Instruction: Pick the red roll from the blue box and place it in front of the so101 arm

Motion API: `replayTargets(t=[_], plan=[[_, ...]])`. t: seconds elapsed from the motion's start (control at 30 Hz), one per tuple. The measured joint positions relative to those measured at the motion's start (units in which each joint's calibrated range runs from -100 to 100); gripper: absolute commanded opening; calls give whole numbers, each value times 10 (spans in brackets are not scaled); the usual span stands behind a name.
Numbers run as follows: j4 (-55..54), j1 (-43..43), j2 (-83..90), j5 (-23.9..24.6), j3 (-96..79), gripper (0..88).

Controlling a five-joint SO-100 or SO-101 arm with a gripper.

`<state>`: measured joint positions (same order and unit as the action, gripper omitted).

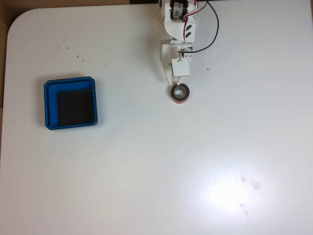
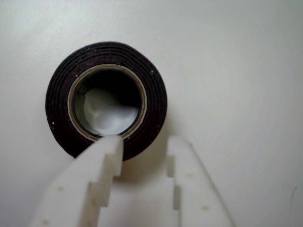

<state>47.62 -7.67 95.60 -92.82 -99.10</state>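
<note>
The red roll [image 1: 180,100] lies flat on the white table just in front of the so101 arm [image 1: 177,22], hole facing up. In the wrist view the roll [image 2: 106,53] looks dark, with a beige core. My white gripper [image 1: 179,82] hangs right above the roll's near edge. In the wrist view the gripper [image 2: 144,142] is nearly shut: one fingertip [image 2: 110,149] sits over the core's rim, the other is outside the roll, and part of the roll's wall is between them with a gap showing. The blue box [image 1: 47,105] sits far to the left with only its black floor inside.
The white table [image 1: 156,171] stretches wide below and to the right of the roll. A black and red cable [image 1: 215,29] loops beside the arm. The table's rounded corner is at the top left.
</note>
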Motion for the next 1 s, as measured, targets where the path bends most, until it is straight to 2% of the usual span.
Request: replayTargets(t=[0.43, 1.0], plan=[[-2, 43, 0, -2, 0, 83], [-2, 29, 0, -8, 0, 73]])
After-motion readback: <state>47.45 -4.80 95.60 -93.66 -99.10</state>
